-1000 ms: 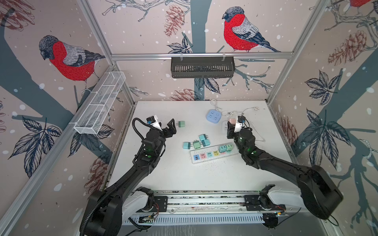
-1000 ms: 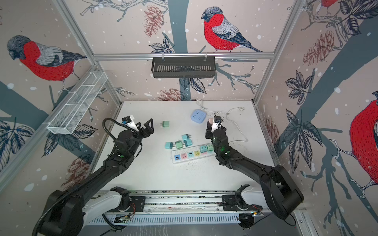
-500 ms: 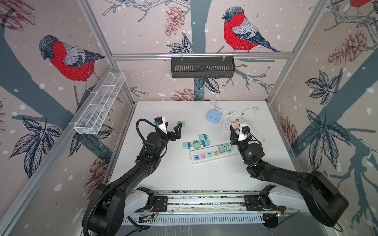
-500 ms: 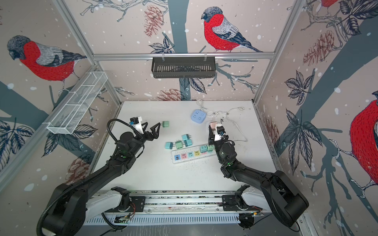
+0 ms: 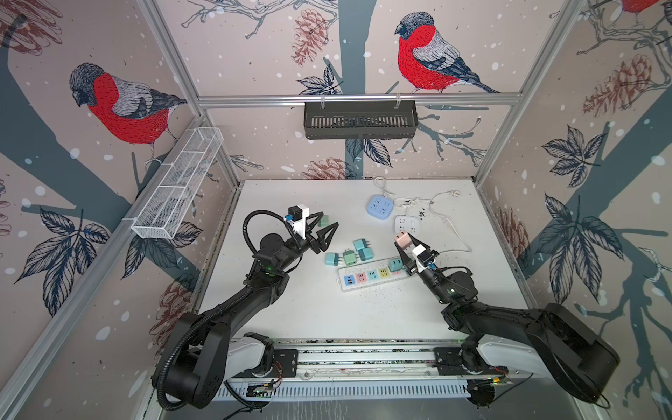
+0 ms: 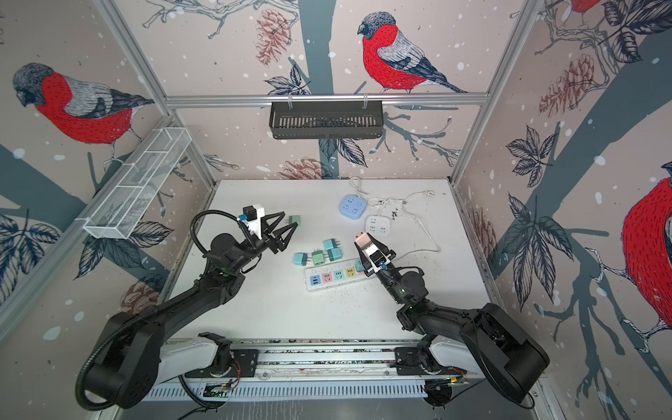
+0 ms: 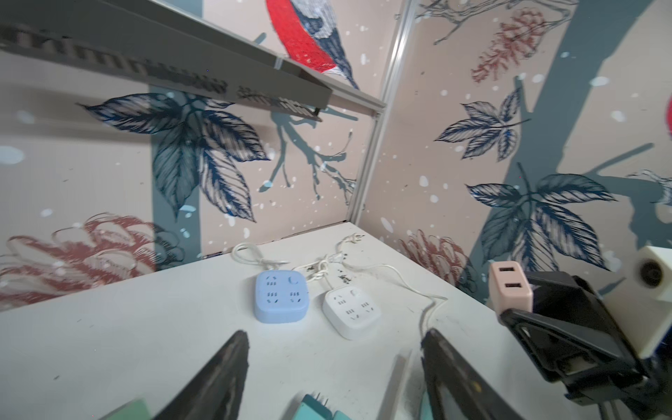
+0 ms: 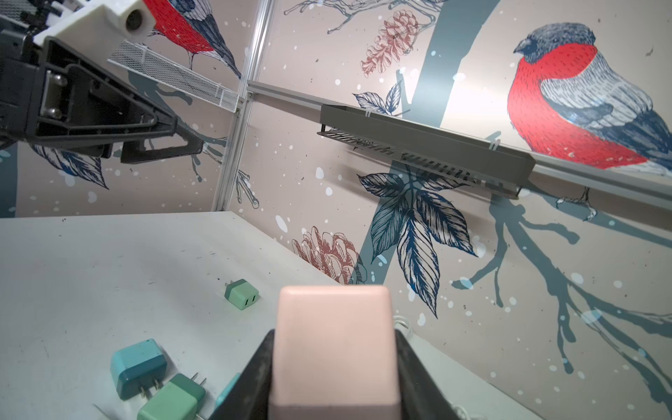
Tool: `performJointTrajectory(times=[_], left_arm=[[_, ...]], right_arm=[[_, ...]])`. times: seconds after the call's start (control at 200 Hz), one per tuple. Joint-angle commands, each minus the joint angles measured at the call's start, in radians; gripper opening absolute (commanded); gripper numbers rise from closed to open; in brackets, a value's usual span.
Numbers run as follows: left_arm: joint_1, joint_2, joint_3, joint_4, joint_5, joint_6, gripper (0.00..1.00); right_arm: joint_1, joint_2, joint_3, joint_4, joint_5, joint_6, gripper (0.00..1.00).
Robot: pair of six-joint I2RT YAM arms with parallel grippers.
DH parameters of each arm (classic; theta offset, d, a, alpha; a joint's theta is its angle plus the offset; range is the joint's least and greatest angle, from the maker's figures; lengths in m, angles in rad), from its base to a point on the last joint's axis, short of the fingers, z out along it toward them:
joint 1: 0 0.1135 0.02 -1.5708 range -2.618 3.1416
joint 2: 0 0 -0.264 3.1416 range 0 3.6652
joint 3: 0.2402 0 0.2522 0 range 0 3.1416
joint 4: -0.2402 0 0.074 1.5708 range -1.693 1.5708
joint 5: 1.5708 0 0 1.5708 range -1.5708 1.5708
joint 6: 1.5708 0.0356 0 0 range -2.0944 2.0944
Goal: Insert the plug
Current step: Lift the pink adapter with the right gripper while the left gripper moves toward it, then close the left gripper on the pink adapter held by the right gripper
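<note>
Pink plug: hanging in the air just above the end of the power strip where a teal plug is already sitting.
Right hand: squeezing the pink plug on two flat sides, so I think it is not slipping.
Pointing: its long side is running out along the fingers, tilting up and away from the power strip. The face with two little slots is looking toward the left hand. The metal pins are hiding, so I cannot tell where they are pointing.
Why so high: I think it is staying clear of the other plugs, and the pins are going to need to face down into the power strip.
Left hand: spreading open and holding nothing, well away from the power strip, beside a lone green plug.
Loose plugs: lying on the tabletop just beside the power strip, waiting.
</note>
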Motion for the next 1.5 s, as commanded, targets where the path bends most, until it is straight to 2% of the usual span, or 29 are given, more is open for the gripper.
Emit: performJointTrajectory(times=[0.0,0.18,0.305,0.46,0.745,1.026,1.171,1.496], left_arm=[[-0.025,0.019,0.031,0.103,0.185,-0.002,0.74],[-0.106,0.056,0.147,-0.139,0.176,0.120,0.71],[-0.188,0.075,0.212,-0.288,0.149,0.227,0.69],[-0.279,0.108,0.291,-0.454,0.123,0.323,0.66],[-0.325,0.135,0.343,-0.554,0.159,0.357,0.65],[-0.343,0.095,0.326,-0.637,0.115,0.418,0.65],[-0.344,0.086,0.326,-0.654,0.088,0.431,0.65],[-0.344,0.135,0.364,-0.701,0.100,0.446,0.64]], right_arm=[[0.008,0.004,-0.015,0.095,-0.114,-0.127,0.04],[0.040,0.040,0.000,0.097,-0.109,-0.222,0.04],[0.050,0.070,0.005,0.140,-0.103,-0.244,0.04],[0.105,0.132,0.017,0.201,-0.049,-0.331,0.04],[0.171,0.286,0.011,0.459,0.034,-0.464,0.04],[0.180,0.301,0.040,0.456,0.086,-0.508,0.03],[0.179,0.283,0.043,0.455,0.078,-0.526,0.03],[0.181,0.257,0.043,0.456,0.055,-0.550,0.03]])
